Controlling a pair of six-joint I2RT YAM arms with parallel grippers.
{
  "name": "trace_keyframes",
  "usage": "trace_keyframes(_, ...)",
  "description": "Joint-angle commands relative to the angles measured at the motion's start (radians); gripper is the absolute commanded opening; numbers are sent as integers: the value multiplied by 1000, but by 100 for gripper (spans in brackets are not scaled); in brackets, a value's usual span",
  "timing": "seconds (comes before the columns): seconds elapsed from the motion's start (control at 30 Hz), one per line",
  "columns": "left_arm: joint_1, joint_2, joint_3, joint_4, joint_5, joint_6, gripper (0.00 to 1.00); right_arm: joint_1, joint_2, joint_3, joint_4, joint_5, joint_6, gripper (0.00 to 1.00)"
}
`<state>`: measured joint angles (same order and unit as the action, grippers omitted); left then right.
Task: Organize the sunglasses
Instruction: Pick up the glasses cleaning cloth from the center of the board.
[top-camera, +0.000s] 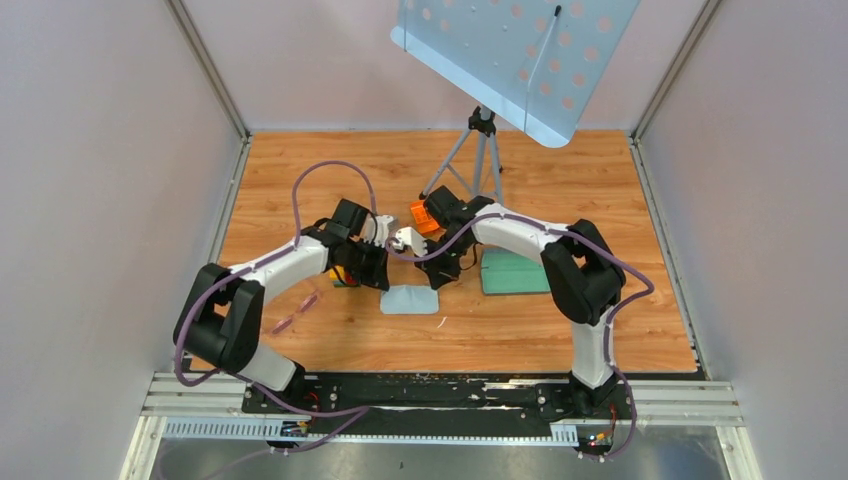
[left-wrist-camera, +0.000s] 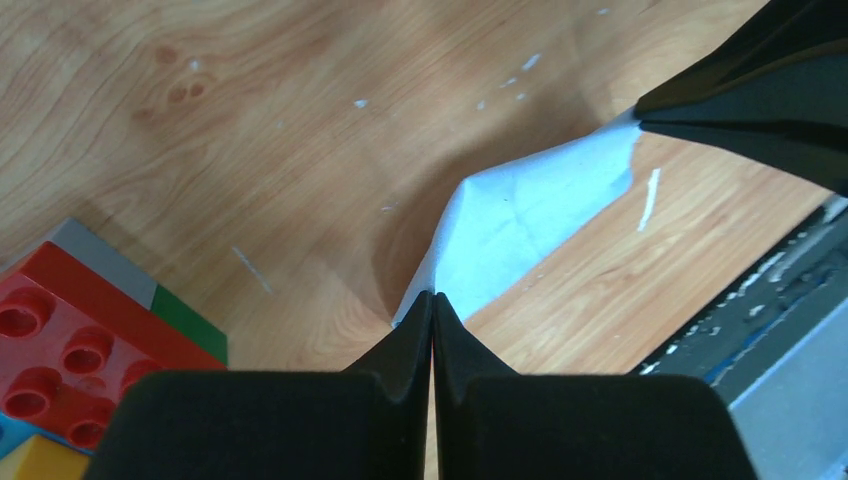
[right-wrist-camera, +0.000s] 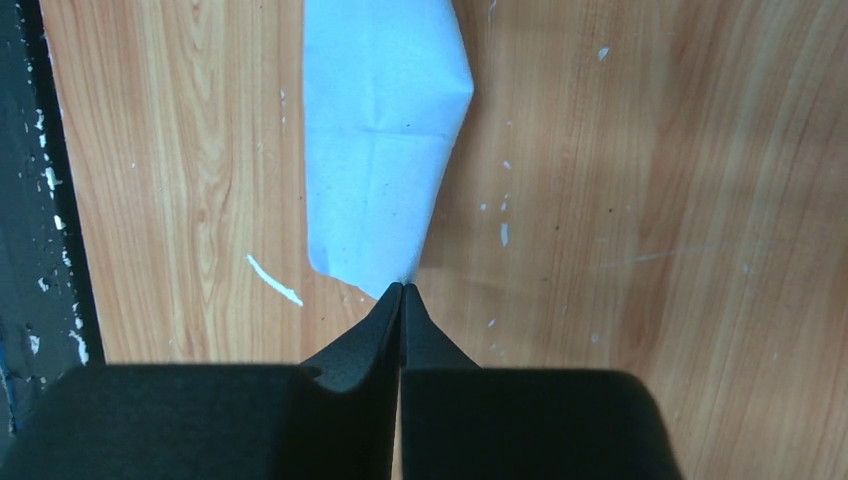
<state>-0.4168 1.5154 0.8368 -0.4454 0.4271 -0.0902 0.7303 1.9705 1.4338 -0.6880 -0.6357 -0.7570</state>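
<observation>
The sunglasses (top-camera: 297, 312) lie faint pink on the wood, left of the cloth and beside my left arm. The blue-grey cloth (top-camera: 410, 299) is at the centre, its far corners held up. My left gripper (top-camera: 384, 284) is shut on the cloth's left far corner; its wrist view shows the cloth (left-wrist-camera: 520, 210) rising to the closed tips (left-wrist-camera: 432, 300). My right gripper (top-camera: 436, 283) is shut on the right far corner; its wrist view shows the cloth (right-wrist-camera: 385, 130) meeting the closed tips (right-wrist-camera: 402, 290). The open case (top-camera: 515, 272), green inside, lies to the right.
Toy bricks (left-wrist-camera: 70, 340) sit by my left gripper, also seen in the top view (top-camera: 343, 277). An orange block (top-camera: 424, 215) lies behind the right wrist. A tripod (top-camera: 484, 150) carrying a perforated board (top-camera: 520, 55) stands at the back.
</observation>
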Motion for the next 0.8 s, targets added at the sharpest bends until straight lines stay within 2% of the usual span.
trace_keyframes(0.0,-14,-75,-21,62,72,-81,0,13,-71,-54,-13,42,41,0)
trace_keyframes(0.17,-53,-102,-11,89,91,-143,0,3,-129,-92,-21,70,50,0)
trace_keyframes(0.43,-177,-107,20,189,77,-259,0,-34,-270,-148,-87,100,43,0)
trace_keyframes(0.77,-304,-91,68,305,-18,-381,0,-132,-496,-267,-179,159,6,0)
